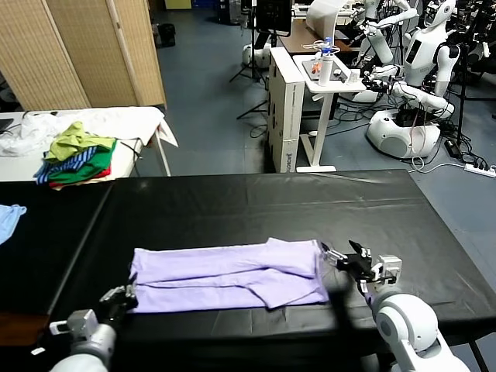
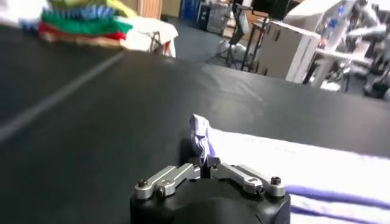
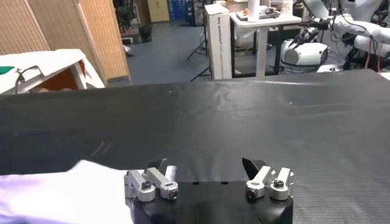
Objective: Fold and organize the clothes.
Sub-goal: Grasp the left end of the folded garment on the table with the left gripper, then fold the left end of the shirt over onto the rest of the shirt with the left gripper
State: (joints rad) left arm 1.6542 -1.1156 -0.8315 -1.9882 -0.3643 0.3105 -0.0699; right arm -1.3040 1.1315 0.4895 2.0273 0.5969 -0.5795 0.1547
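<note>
Both tools sit right at the near edge of the desk [image 1: 232, 194], one at each end of the T-shirt [image 1: 232, 275]. Left tool [image 1: 124, 297] has its fingers pressed together, pinching a little bunched-up bit of the shirt's left end, about midway along that edge; in the left wrist view you can see that pinch of lavender cloth [image 2: 201, 137] standing up between the fingertips. Right tool [image 1: 346, 262] is spread wide with nothing in it, sitting just beside the shirt's right edge, and its wrist view shows only a pale corner of the shirt [image 3: 61, 192] off to one side of the fingers [image 3: 251, 167].

Shirt itself is pale lavender, lying flat and folded into a long band. Its long axis runs left to right across the desk, parallel to the near edge, so the ends point at the two arms. A fold line runs diagonally across the right half, and the right end looks a bit wider than the left.

Desk has a black, slightly shiny, wrinkled cover. Off to the left there's a light blue cloth [image 1: 9, 218] at the edge, and behind it a white-covered table with a garment pile [image 1: 76, 155] in green, yellow, stripes and red. Further back: blue-grey floor, a bamboo folding screen [image 1: 77, 50], a white cabinet [image 1: 294, 108], and other white robots [image 1: 422, 70] with cables around.
</note>
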